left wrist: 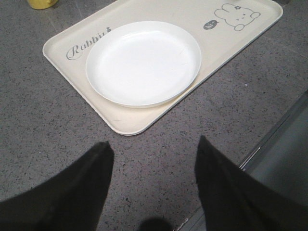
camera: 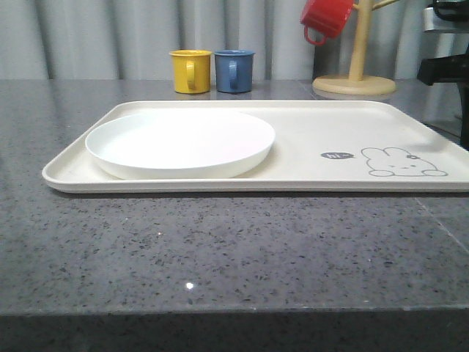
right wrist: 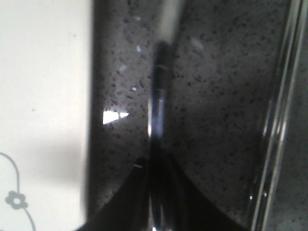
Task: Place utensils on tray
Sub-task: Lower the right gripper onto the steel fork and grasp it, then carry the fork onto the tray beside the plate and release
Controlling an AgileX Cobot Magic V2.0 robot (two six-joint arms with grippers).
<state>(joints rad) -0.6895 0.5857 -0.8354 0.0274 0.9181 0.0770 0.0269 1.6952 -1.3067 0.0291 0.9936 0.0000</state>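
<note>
The cream rabbit tray [camera: 308,132] sits mid-frame on a speckled dark-grey stone counter [camera: 220,249], grey curtain behind. The right gripper [right wrist: 156,192] is pinched on a slim shiny utensil [right wrist: 159,106], too blurry to identify. The left gripper [left wrist: 154,163] is part open, holding nothing.

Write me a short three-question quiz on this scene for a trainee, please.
1. True or false: the white plate lies on the rabbit-drawing end of the tray.
2. Which colour of mug hangs on the wooden mug stand? A yellow, B blue, C red.
3. Short answer: which gripper's jaws stand open and empty?

Key
1. False: the plate lies on the other end, away from the rabbit.
2. C, the red mug.
3. The left gripper, above the bare counter. The right gripper appears shut on a slim shiny utensil, too blurred to name.
</note>
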